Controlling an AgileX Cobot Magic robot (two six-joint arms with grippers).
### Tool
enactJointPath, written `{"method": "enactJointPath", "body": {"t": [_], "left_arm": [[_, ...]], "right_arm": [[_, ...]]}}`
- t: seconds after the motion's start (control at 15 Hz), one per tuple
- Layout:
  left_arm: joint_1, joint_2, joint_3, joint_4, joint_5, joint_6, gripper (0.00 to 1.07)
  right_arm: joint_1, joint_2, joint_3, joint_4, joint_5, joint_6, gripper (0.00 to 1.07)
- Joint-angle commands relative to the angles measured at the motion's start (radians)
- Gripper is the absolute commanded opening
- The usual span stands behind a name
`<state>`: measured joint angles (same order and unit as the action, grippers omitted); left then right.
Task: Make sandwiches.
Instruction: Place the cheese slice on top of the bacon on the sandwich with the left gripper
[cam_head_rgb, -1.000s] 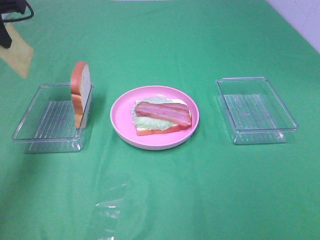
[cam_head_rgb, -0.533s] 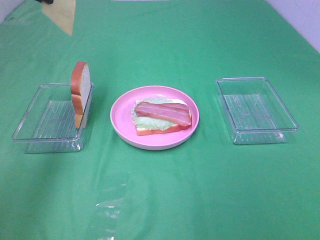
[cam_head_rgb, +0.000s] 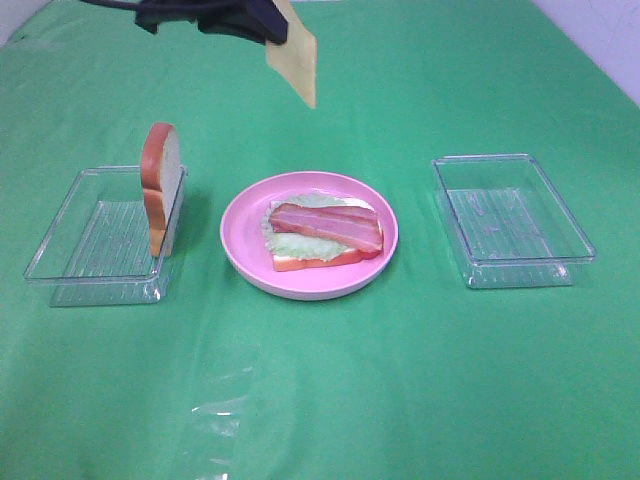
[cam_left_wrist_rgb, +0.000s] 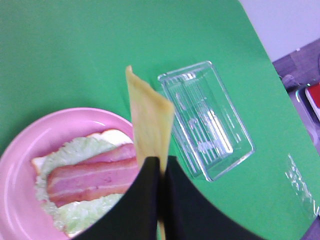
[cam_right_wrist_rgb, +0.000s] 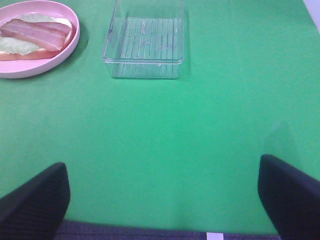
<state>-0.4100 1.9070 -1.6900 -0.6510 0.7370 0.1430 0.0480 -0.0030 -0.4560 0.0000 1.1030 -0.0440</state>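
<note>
The left gripper (cam_left_wrist_rgb: 161, 167) pinches the cheese square (cam_head_rgb: 293, 62) above the green table (cam_head_rgb: 400, 380). The right gripper (cam_right_wrist_rgb: 162, 192) stands wide apart, holding nothing.

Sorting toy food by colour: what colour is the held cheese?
Pale yellow cheese, clearest in the left wrist view.

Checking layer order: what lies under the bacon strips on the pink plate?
Under the bacon strips lies pale green lettuce on a bread slice. Anything between those layers is covered.
</note>
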Motion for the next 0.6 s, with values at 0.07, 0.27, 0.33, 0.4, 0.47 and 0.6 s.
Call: {"method": "enactJointPath", "body": {"t": [0.07,0.27,0.33,0.4,0.47,0.6], "left_arm": [[-0.040,0.068,-0.003,-0.052,-0.009,0.028,0.00],[-0.076,0.149,-0.003,-0.059,-0.004,0.034,0.00],[-0.077,0.193,-0.003,-0.093,0.002,0.057,0.00],[-0.077,0.205,-0.003,-0.110,0.008,0.076,0.00],[-0.077,0.224,-0.003,-0.146,0.018,0.113,0.00],[-0.077,0.252,-0.003,-0.141,0.023,0.122,0.00]], "right_arm": [[0.000,-0.034,0.004,0.000,-0.007,0.000,0.98],[0.000,-0.034,0.004,0.000,-0.007,0.000,0.98],[0.000,-0.034,0.004,0.000,-0.007,0.000,0.98],[0.000,-0.034,0.004,0.000,-0.007,0.000,0.98],[0.000,-0.034,0.004,0.000,-0.007,0.000,0.98],[0.000,-0.034,0.004,0.000,-0.007,0.000,0.98]]}}
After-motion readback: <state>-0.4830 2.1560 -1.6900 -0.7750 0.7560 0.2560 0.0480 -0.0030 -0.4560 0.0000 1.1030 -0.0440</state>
